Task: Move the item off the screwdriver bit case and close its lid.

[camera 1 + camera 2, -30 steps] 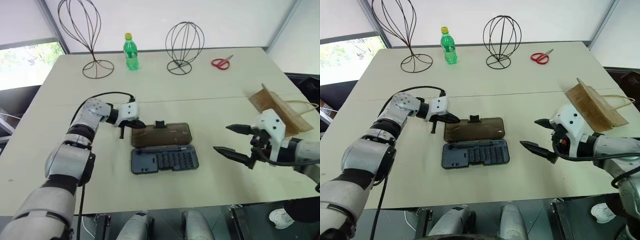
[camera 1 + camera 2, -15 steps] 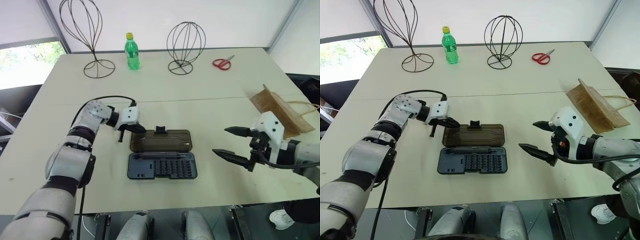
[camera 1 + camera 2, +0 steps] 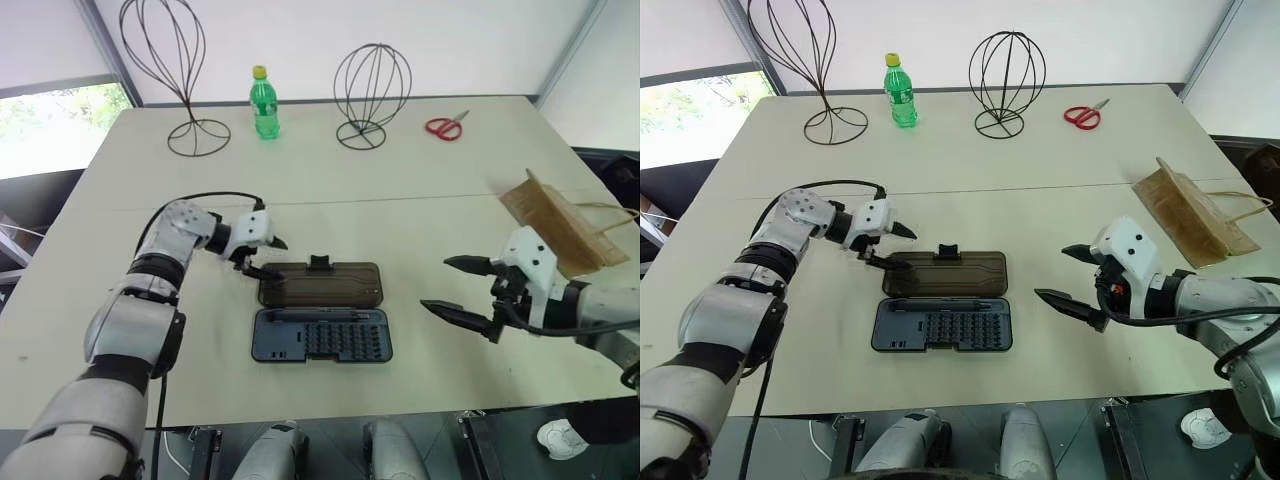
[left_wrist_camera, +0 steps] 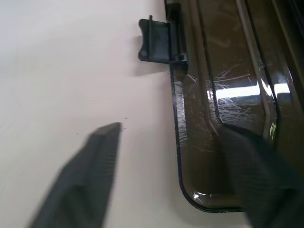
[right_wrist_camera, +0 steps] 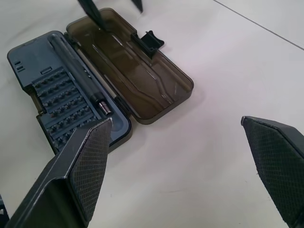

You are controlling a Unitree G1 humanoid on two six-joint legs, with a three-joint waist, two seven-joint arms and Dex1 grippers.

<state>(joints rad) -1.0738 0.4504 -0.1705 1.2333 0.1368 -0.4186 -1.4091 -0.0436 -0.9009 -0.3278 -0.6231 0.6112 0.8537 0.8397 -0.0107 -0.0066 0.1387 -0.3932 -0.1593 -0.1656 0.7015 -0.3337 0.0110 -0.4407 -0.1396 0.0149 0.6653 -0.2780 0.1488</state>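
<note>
The screwdriver bit case (image 3: 320,335) lies open mid-table, its blue-grey tray of bits nearest me. Its smoky-brown lid (image 3: 322,285) lies flat behind the tray, with the black latch tab (image 4: 156,40) on its far edge. My left gripper (image 3: 267,257) is open at the lid's left end, one finger (image 4: 247,166) over the lid corner and the other over bare table. Right of the case, my right gripper (image 3: 436,284) hovers open and holds nothing. The item, a tan paper bag (image 3: 553,225) with string handles, lies on the table at the far right, clear of the case.
At the back of the table stand two wire stands (image 3: 370,95) (image 3: 165,80) and a green bottle (image 3: 263,103), with red-handled scissors (image 3: 444,126) to their right. The table's right edge (image 3: 600,190) runs just past the bag.
My left gripper, shut a second ago at the lid's left end, has opened there. The case has swung from slightly askew to square with the table. The right gripper has barely moved.
</note>
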